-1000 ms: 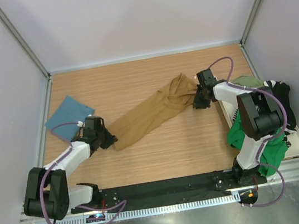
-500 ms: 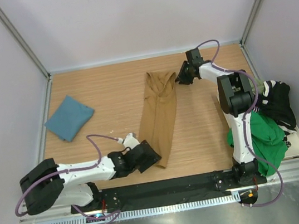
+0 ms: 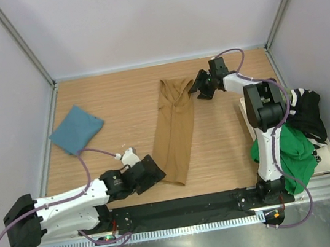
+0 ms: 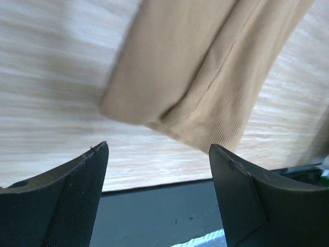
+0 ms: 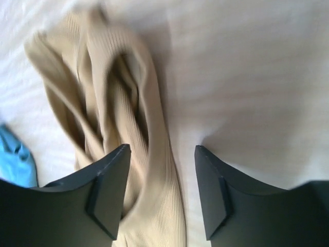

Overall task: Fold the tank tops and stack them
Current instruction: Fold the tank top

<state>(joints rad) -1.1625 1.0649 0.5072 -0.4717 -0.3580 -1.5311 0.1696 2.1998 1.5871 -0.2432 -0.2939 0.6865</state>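
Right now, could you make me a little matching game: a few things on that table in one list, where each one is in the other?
1. tan top
2. teal top
3. green top
4. left gripper

A. heaped at the right edge
B. open, beside the tan top's near end
C. folded, at the left
D. laid out as a long strip, mid-table

Pairs: 1-D, 2-C, 3-A, 4-B

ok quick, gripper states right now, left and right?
Left gripper: open, holding nothing; the tan tank top lies just beyond its fingertips.
Right gripper: open, gripping nothing; the top's far end lies at its fingertips.
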